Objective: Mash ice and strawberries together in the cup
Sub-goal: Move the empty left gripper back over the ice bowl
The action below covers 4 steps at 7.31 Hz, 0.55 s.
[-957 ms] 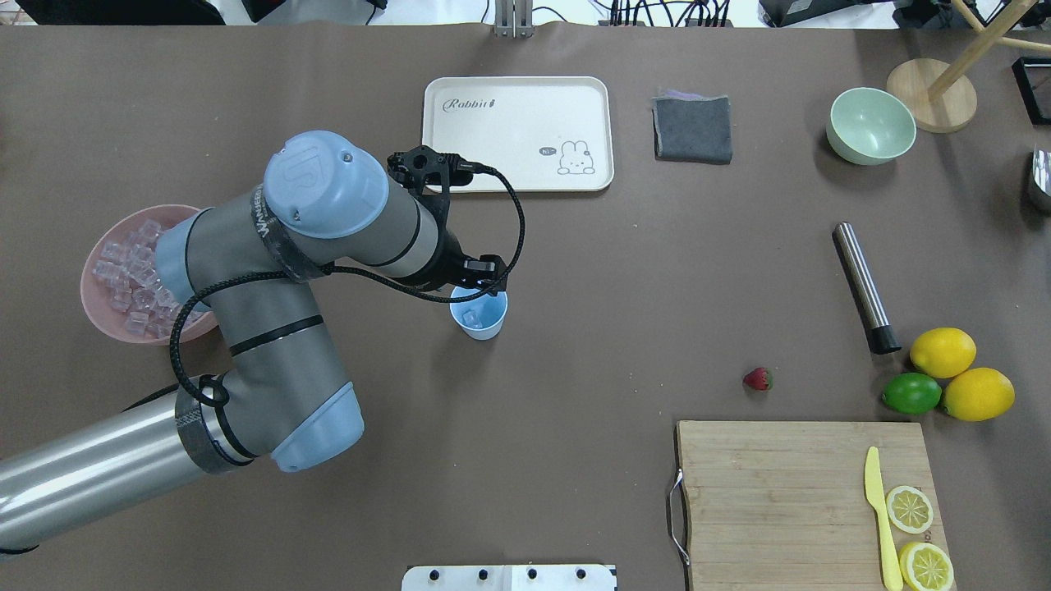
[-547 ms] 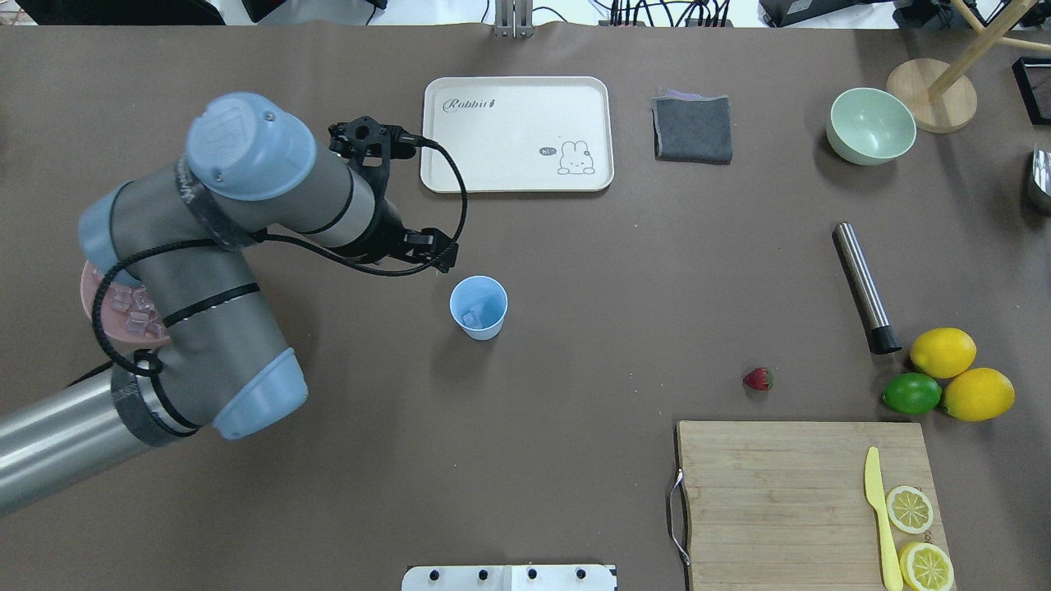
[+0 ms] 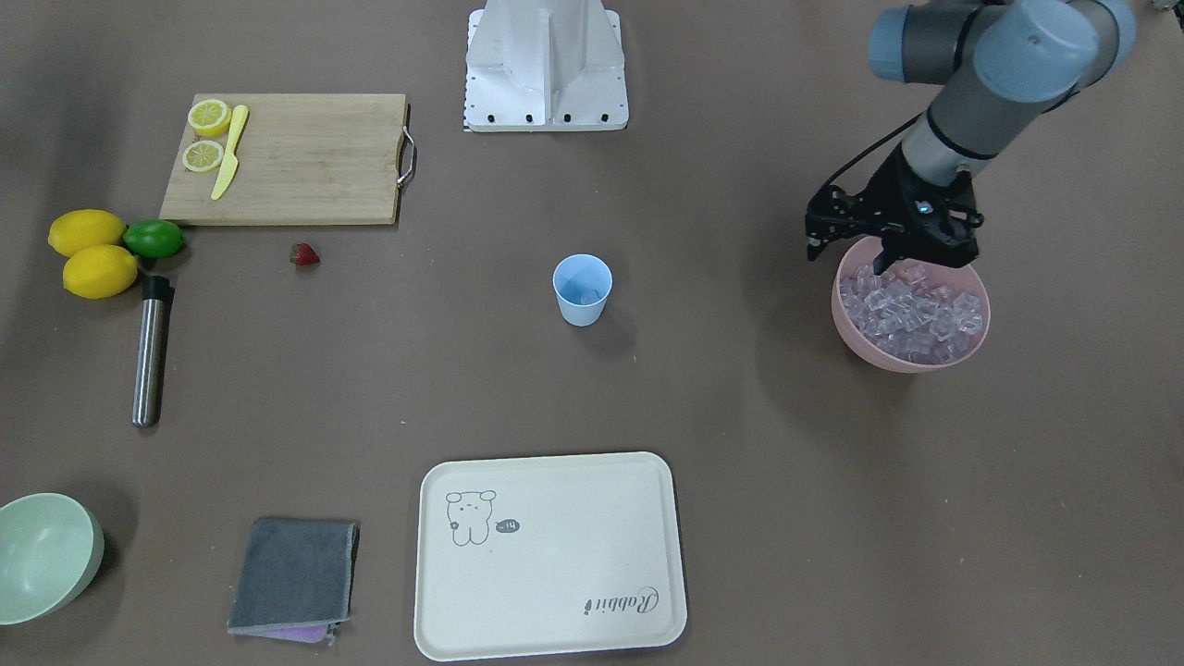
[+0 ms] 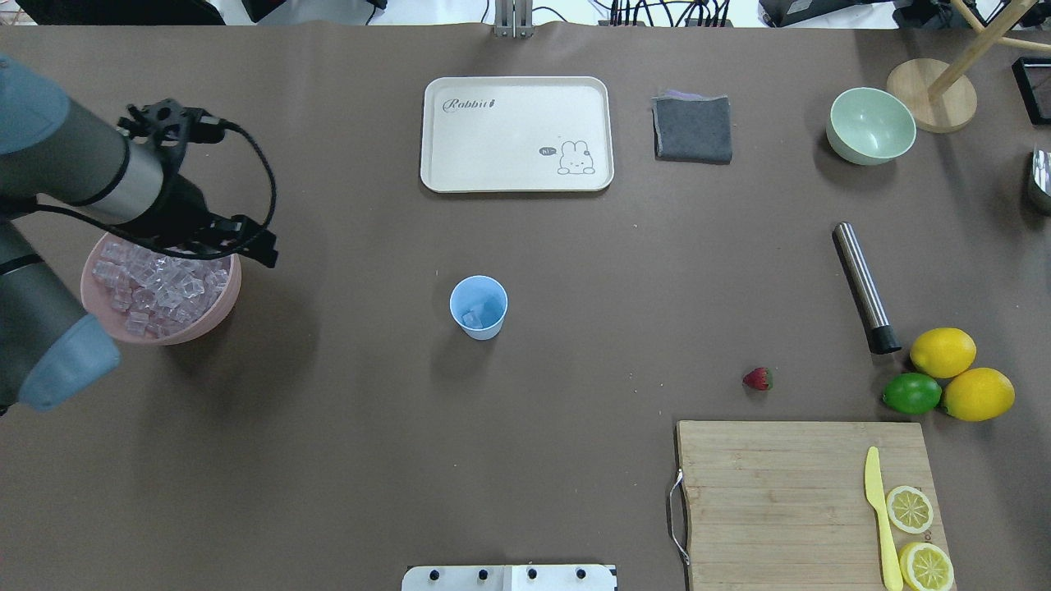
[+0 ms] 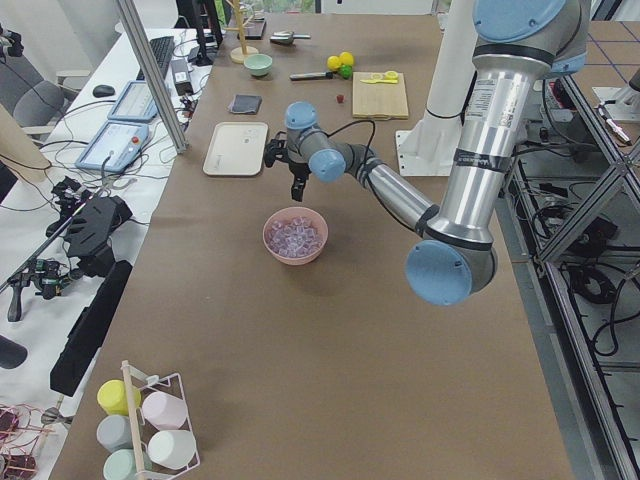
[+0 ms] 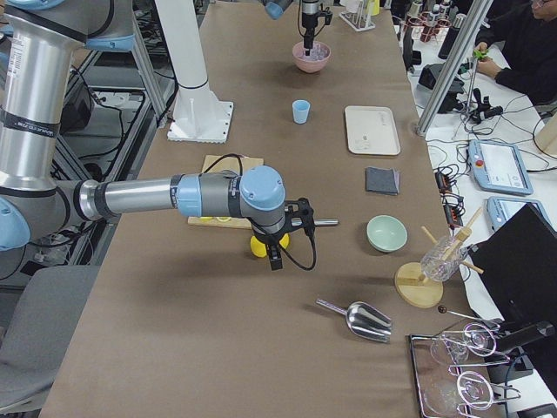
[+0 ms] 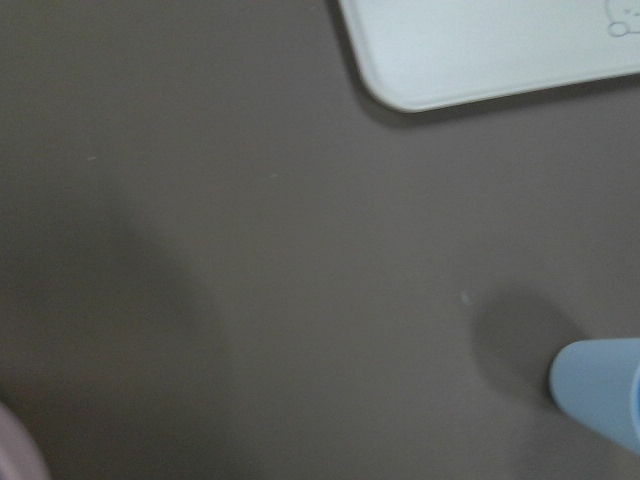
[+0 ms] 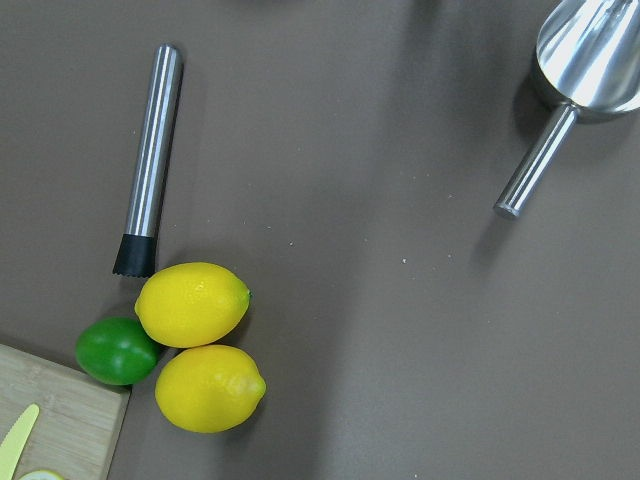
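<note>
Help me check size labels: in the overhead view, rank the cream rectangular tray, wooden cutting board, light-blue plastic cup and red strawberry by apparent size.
Largest first:
wooden cutting board, partly cropped
cream rectangular tray
light-blue plastic cup
red strawberry

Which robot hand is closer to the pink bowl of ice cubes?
Left. The left gripper hangs just above the pink bowl; the right gripper is far off, by the yellow lemons.

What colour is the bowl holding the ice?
The bowl is pink, clearest in the front-facing view.

Overhead from behind, steep front view opposite, both showing the cup (image 4: pixel 493 297), end views along table (image 4: pixel 575 246), wrist cameras close.
</note>
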{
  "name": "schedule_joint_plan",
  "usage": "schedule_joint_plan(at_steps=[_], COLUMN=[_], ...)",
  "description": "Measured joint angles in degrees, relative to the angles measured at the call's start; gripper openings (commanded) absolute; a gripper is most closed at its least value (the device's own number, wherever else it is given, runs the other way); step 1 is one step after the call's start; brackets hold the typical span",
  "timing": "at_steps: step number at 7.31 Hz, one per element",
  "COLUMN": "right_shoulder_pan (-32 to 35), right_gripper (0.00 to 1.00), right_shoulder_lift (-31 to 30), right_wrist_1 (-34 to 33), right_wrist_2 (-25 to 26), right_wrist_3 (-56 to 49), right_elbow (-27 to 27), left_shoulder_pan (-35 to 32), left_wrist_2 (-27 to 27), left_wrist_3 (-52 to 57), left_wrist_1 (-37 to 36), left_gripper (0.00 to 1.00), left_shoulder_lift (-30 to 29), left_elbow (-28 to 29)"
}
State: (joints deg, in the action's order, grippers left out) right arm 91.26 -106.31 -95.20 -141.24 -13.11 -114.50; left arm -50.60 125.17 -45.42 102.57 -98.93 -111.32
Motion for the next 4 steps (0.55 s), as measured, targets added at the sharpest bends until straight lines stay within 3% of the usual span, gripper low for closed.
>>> schedule_joint_plan(at_steps=[2, 4], right_shoulder_pan=[0.04, 0.05], right_gripper=[1.00, 1.00], right_shoulder_lift=[-0.09, -0.21], right_wrist_1=[0.01, 0.01], right_wrist_2=[0.00, 0.00], right_wrist_3=[0.01, 0.01], right_elbow=[-0.08, -0.09], left_shoulder_pan=[-0.71, -0.55], left_wrist_2=[0.03, -1.68], left_wrist_3=[-1.39, -3.05], left_wrist_1=[1.88, 6.87], left_gripper=[0.95, 0.93], left_shoulder_lift=[6.79, 9.07], left_elbow=[-0.58, 1.59])
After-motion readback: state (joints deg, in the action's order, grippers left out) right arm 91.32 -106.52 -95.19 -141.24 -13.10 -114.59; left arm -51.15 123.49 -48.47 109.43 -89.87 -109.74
